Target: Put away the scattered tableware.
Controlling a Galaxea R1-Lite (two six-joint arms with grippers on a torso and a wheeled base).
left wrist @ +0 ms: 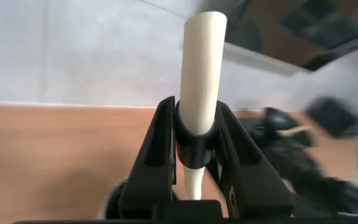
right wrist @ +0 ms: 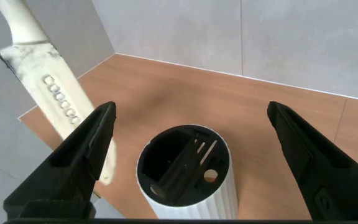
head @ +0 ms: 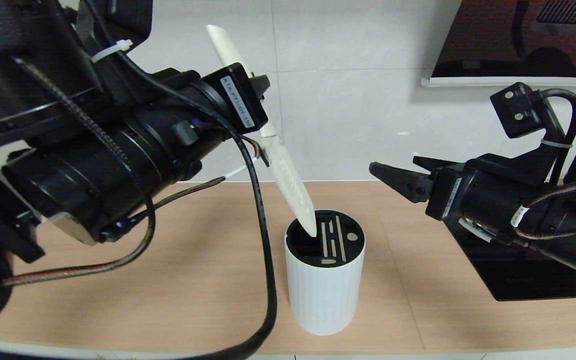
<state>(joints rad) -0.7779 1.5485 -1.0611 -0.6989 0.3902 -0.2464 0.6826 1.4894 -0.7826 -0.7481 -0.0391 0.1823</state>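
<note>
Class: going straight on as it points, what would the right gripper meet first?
Probably nothing close: the right gripper aims above the knife holder, beside the knife; then the wall, depth unclear.

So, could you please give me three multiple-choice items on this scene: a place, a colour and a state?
1. Where is the tip of the cream-white ceramic knife? A on a plate; B in the air near the white ribbed cylindrical holder; C inside a drawer.
2. What colour is the holder's slotted top insert? A black; B red; C white.
3. How is the right gripper? A shut on the knife; B shut on the holder; C open, empty.
Key: B, the blade tip is still clear of its large opening; A, the insert shows black; C, its fingers stand spread, nothing between.
</note>
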